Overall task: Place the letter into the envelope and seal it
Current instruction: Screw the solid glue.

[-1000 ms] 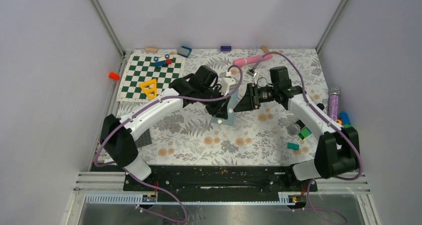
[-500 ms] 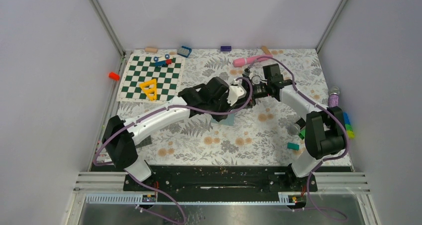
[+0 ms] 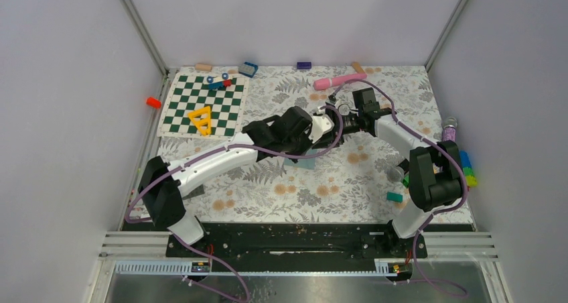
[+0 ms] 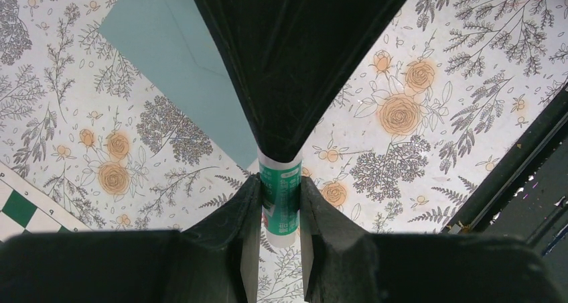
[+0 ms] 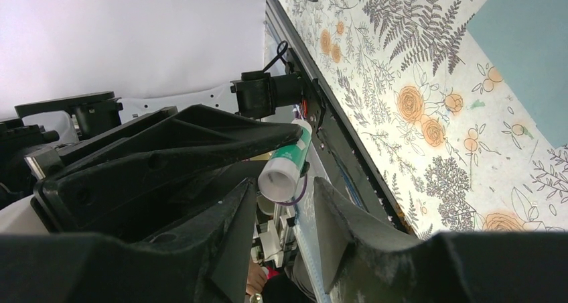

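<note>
Glue stick [image 4: 281,209] is sitting clamped in left gripper [image 4: 280,189]; right gripper [image 5: 285,186] is straddling its cap [image 5: 278,175], jaws apart.

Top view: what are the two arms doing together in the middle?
The left tool grips a green-and-white tube, probably glue. The right tool faces it, fingers flanking the tube's white end with gaps showing, not clamped. The teal envelope lies flat on the table beneath them; the letter is not visible.
</note>
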